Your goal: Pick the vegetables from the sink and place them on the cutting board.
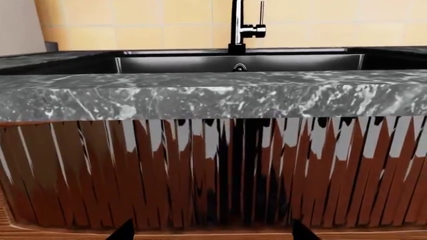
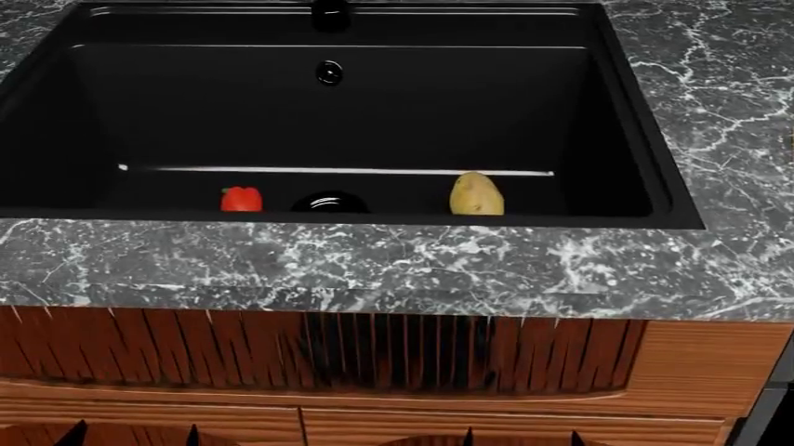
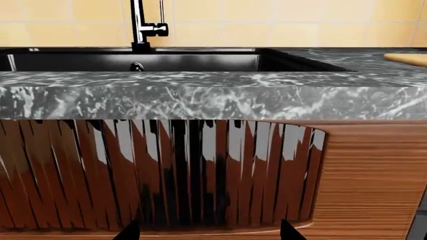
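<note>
Potato (image 2: 477, 194) stands upright in sink (image 2: 620, 121); both hands' fingers spread wide, empty

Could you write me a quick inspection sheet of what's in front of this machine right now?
Surface: grey marbled counter around a black sink, wooden cabinet front below.
Job's things: red pepper and potato on the sink floor, apart, drain between them; cutting board shows only as an edge on the counter, in the right wrist view.
Clutter: nothing seen.
Grippers: left gripper and right gripper low before the cabinet, jaws open, holding nothing.
Cables: nothing seen.
Surroundings: black faucet, yellow tiled wall.
</note>
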Available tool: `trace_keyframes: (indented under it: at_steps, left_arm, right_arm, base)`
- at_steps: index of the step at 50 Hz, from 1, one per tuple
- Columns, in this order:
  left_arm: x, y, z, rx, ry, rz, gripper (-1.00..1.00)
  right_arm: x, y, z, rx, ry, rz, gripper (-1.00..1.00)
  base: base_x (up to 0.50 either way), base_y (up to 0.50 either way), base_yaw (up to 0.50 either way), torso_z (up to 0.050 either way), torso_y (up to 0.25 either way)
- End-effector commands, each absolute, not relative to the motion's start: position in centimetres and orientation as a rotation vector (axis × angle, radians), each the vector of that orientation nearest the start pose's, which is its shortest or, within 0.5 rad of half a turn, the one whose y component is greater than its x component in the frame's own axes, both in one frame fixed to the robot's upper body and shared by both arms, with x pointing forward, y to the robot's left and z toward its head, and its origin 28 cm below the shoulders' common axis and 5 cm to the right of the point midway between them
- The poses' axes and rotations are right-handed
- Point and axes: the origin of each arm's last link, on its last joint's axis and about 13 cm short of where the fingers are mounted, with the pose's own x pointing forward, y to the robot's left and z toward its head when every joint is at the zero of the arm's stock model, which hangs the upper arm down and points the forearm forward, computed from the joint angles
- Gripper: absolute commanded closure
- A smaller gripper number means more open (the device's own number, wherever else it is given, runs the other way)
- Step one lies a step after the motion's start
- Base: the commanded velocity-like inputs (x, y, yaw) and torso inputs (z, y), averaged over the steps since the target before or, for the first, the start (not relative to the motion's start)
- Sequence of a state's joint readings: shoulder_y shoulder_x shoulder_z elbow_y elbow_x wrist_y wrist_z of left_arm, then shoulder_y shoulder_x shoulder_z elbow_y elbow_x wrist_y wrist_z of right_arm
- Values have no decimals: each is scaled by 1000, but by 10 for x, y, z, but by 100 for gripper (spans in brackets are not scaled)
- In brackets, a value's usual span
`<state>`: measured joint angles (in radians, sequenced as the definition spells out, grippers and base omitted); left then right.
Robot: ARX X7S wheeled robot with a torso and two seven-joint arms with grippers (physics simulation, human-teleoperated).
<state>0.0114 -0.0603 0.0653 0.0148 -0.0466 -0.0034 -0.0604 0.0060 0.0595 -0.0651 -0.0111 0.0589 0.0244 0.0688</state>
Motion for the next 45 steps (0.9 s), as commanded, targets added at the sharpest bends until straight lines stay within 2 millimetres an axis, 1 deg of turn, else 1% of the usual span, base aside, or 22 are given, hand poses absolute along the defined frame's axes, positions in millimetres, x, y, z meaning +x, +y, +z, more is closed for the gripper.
trace_keyframes:
  at_steps: [1,4,5,9,22,41,43,44,45]
  left_arm:
    - [208,205,16,6,18,5,-100]
    - [209,205,16,23,17,8,-100]
    - [210,204,18,4,3,5,-100]
    - [211,203,18,14,4,8,-100]
    - [207,206,16,19,5,9,-100]
    - [209,205,18,27,-12,4,-100]
    - [211,206,22,-1,-8,20,-100]
    - [214,206,30,-50,-14,35,-100]
    - [215,206,37,-71,-10,10,-100]
  right_arm:
    - [213,-91,16,-5,14,20,-100]
    - [212,-94,16,0,16,8,-100]
    - [212,-94,16,-1,16,4,-100]
    - [212,-95,16,-3,15,1,-100]
    - [212,-96,16,-2,15,-9,-100]
    - [215,-98,18,-4,8,-21,-100]
    - [217,-100,20,-8,1,-28,-100]
    - [217,-102,25,20,-2,-39,-100]
    - [217,-104,33,8,-30,-45,-100]
  base:
    - [0,0,0,0,0]
    - [0,0,0,0,0]
    - [0,0,0,50,0]
    - [0,0,0,50,0]
    - [0,0,0,50,0]
    - [0,0,0,50,0]
    - [0,0,0,50,0]
    - [0,0,0,50,0]
    - [0,0,0,0,0]
